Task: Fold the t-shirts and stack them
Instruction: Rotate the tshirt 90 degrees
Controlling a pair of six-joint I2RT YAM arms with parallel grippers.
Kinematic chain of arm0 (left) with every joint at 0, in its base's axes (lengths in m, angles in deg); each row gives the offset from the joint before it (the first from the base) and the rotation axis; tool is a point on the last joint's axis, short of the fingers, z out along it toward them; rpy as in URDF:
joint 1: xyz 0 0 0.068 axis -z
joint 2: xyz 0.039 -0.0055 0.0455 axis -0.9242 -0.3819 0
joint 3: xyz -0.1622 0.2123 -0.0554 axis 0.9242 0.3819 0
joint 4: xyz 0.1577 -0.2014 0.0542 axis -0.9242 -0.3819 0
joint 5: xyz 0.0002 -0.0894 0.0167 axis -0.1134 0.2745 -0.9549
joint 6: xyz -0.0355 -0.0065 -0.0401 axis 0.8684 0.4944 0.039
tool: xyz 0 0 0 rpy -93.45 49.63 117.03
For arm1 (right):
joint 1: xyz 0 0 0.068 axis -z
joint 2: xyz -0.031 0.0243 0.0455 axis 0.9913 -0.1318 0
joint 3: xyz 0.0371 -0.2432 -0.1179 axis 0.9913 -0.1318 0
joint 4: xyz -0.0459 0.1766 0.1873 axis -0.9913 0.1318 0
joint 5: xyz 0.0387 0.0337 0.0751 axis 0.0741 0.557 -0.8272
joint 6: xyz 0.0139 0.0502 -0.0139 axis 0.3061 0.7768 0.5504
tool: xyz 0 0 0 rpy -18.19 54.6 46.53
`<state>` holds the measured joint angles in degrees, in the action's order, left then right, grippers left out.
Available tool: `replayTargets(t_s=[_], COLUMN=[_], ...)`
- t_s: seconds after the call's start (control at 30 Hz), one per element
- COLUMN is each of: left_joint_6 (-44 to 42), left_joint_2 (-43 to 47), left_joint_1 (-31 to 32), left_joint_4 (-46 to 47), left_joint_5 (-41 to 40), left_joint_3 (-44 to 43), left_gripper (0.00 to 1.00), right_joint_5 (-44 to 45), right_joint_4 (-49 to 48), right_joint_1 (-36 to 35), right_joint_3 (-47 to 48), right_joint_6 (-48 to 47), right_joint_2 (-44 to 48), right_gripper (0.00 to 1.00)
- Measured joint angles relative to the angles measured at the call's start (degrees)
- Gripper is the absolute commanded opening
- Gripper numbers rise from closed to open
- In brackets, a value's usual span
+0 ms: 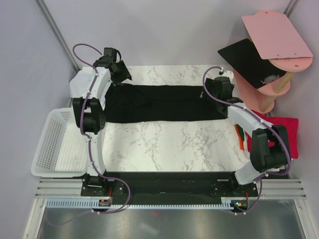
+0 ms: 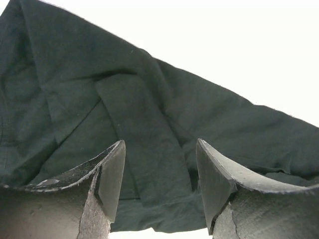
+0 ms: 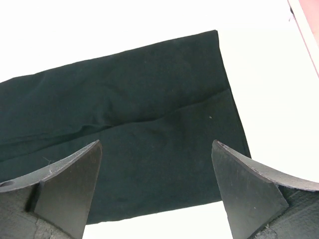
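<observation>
Left claw [image 2: 159, 185] parted, gripping nothing, over the rumpled sleeve end of the black shirt [image 1: 164, 103]. Right claw [image 3: 157, 191] wide apart, also gripping nothing, over the flat, square-cornered end. Only the top view shows the whole shirt: a long folded band across the far part of the marble surface [image 1: 164, 144]. White mesh basket [image 1: 47, 142] beside left arm; red shirt [image 1: 291, 133] by right arm. Both arms reach forward, one at each end of the band.
</observation>
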<state>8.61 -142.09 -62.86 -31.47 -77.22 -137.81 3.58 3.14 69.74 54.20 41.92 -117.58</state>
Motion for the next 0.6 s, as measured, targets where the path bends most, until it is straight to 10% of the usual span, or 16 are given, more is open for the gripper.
replayTargets(t_s=[0.6], left_joint_6=[2.2], left_joint_2=[17.0], left_joint_1=[2.5], left_joint_4=[12.3], left_joint_5=[6.3], left_joint_3=[35.0], left_gripper=[0.59], right_joint_5=[-1.9], right_joint_4=[0.4], right_joint_1=[-0.1], right_joint_3=[-7.8], right_joint_6=[0.7], right_joint_2=[3.3], right_gripper=[0.98])
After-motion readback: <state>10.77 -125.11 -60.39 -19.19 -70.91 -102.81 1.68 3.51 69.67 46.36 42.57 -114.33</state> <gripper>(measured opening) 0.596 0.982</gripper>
